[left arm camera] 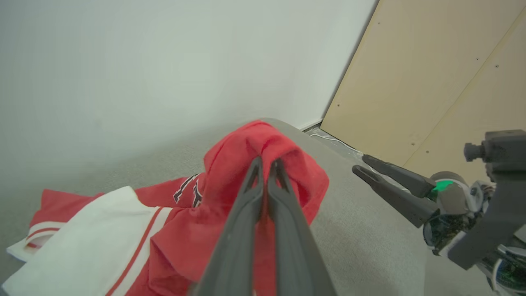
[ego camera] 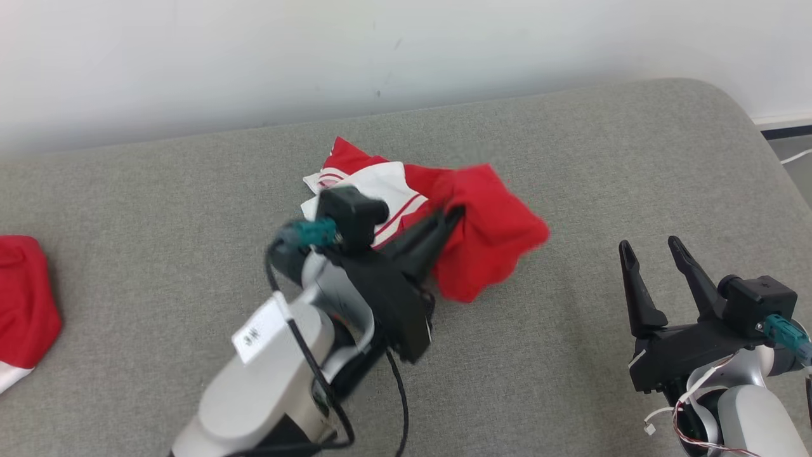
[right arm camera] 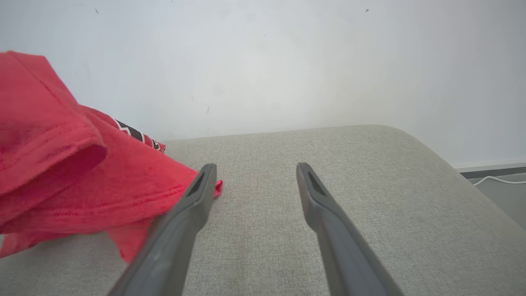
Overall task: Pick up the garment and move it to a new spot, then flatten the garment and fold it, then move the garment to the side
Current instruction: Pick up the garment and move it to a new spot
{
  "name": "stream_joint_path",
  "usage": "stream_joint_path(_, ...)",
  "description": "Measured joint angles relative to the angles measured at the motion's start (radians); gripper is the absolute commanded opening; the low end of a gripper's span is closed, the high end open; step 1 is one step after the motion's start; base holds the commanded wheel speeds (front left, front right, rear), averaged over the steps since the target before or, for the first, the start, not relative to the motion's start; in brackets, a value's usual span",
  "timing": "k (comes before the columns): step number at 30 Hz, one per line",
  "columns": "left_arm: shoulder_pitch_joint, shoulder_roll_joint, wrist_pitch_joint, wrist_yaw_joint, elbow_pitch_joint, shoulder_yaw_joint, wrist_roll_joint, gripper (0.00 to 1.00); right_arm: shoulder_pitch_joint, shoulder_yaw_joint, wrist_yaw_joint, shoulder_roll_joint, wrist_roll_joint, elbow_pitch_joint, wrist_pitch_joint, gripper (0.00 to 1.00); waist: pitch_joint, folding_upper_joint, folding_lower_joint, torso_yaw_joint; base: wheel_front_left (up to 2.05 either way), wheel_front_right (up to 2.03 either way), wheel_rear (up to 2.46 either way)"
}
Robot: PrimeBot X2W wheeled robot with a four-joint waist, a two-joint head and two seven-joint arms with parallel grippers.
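Plainly, the left claw (ego camera: 453, 216) is pressed together on a fold of the garment (ego camera: 495, 241), a red and white jersey lying crumpled near the middle of the grey cushion (ego camera: 190, 184), toward the white wall (ego camera: 190, 57). In the left wrist view its two fingers meet with a ridge of red cloth pinched between the tips. That ridge stands raised, while the white striped part lies flat on the cushion. The right claw (ego camera: 650, 244) is spread wide and holds nothing. It hovers over bare cushion to the right of the garment, and in its own wrist view one finger sits just beside the red hem. A second red cloth (ego camera: 22, 298) lies at the far left edge, well apart.

The jersey looks light, soft and limp. Hung from this single pinch it would likely sag into a bunch, with the loose parts trailing across the cushion. It does not look fragile or slippery. For carrying, one pinch should serve. For flattening, a hold at two hem corners or the shoulders, one per claw, looks better, and the free red hem near the right claw seems a sensible second hold.
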Motion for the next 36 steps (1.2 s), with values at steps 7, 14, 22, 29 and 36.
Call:
stream_joint_path(7,0.057,-0.011,-0.029,0.000,0.057,-0.077,-0.037,0.00,0.000,0.001,0.000,0.000,0.003,0.005,-0.004,1.00,0.003,0.0000,0.0000,0.006,0.00,0.00,0.00)
stream_joint_path(14,0.091,-0.012,-0.078,-0.001,0.160,-0.176,-0.090,0.00,-0.005,0.008,0.000,0.000,0.004,0.006,-0.004,1.00,0.008,0.0000,0.0001,0.009,0.00,0.00,0.00)
stream_joint_path(22,0.112,-0.013,-0.128,-0.003,0.219,-0.330,-0.198,0.06,-0.006,0.013,0.000,0.000,0.004,0.011,-0.004,1.00,0.008,0.0000,0.0000,0.009,0.00,0.00,0.00)
stream_joint_path(29,0.077,-0.013,-0.198,0.047,0.228,-0.393,-0.243,1.00,-0.007,0.013,0.000,0.000,0.006,0.011,-0.004,1.00,0.007,0.0000,0.0000,0.012,0.00,0.00,0.00)
stream_joint_path(36,0.028,-0.013,-0.260,0.096,0.210,-0.396,-0.271,1.00,-0.005,0.005,0.000,0.000,0.013,0.012,-0.006,1.00,0.002,0.0000,0.0000,0.024,0.00,0.00,0.00)
